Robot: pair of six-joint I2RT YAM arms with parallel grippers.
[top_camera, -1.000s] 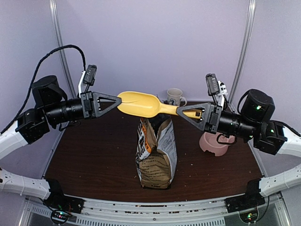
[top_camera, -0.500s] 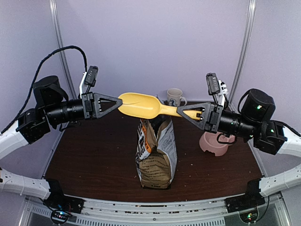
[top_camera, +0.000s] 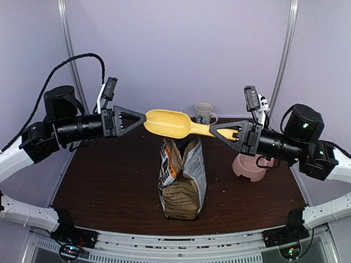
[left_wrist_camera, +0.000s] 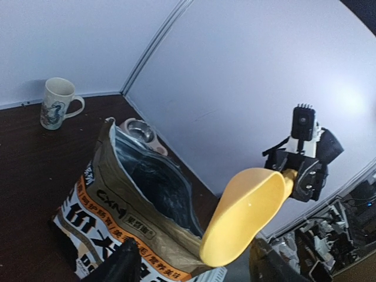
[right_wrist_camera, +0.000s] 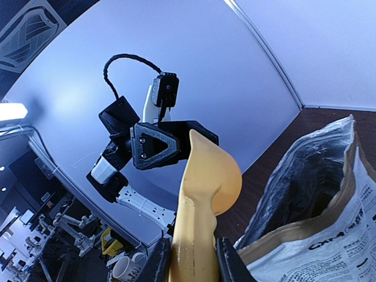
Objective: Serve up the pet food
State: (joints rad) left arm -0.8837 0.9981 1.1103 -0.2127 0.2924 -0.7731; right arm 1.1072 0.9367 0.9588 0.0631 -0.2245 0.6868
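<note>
Right gripper [top_camera: 215, 129] is clamping the handle of the yellow scoop [top_camera: 167, 123] and holding it in the air above the bag [top_camera: 182, 181]. Left gripper [top_camera: 141, 119] is standing wide, its fingers flanking the tip of the scoop's bowl with gaps on both sides. The bag is standing upright, mouth open, at the middle of the table [top_camera: 109, 181]. Pet food is not showing, as the bag's interior is reading dark.

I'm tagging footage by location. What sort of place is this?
Likely a robotics lab booth: two arms bolted to a dark table, plain pale wall panels, staged pet food bag and mug.
</note>
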